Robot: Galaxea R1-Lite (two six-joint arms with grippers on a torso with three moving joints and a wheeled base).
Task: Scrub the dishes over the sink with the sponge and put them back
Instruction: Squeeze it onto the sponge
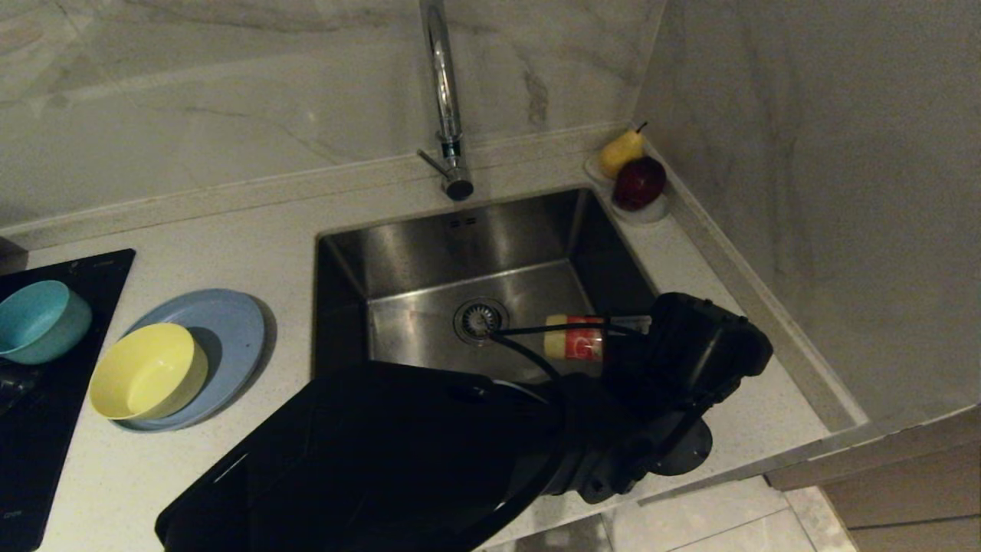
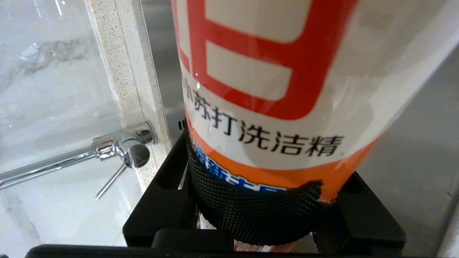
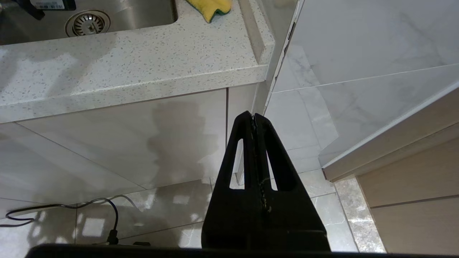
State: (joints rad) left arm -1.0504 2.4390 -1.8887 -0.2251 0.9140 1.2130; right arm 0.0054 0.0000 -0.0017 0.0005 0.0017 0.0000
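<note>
Head view, status: all three dishes sit on the bench to the left of the sink [image 1: 490, 253], none of them yet over the basin. Yellow bowl [image 1: 147, 371] rests on the light-blue plate [image 1: 222, 330]; teal bowl [image 1: 38, 320] stands apart on the dark cooktop [image 1: 46, 429] at the left edge. Sink basin holds no dish. Sponge [image 3: 211, 8] shows only in the right wrist view, lying on the bench just beside the sink's rim, untouched by either hand.

Judgement: scrubbing has not begun. What is in progress looks like a soap step ahead of it. Left to do, as far as can be told: take the sponge, scrub each of the three dishes over the sink, return them to the bench.

Left hand [image 2: 261, 215]: partly open, fingers clamped around the base of a dish-soap bottle [image 2: 272, 89], white with red and orange label. In the head view the bottle [image 1: 576, 337] lies roughly level, held over the right part of the basin, pointing toward the drain. Tap [image 1: 444, 100] stands behind the sink, well apart from the bottle.

Right hand [image 3: 255, 120]: fingers pressed together, holding nothing, parked low in front of the cabinet, below the bench edge.
</note>
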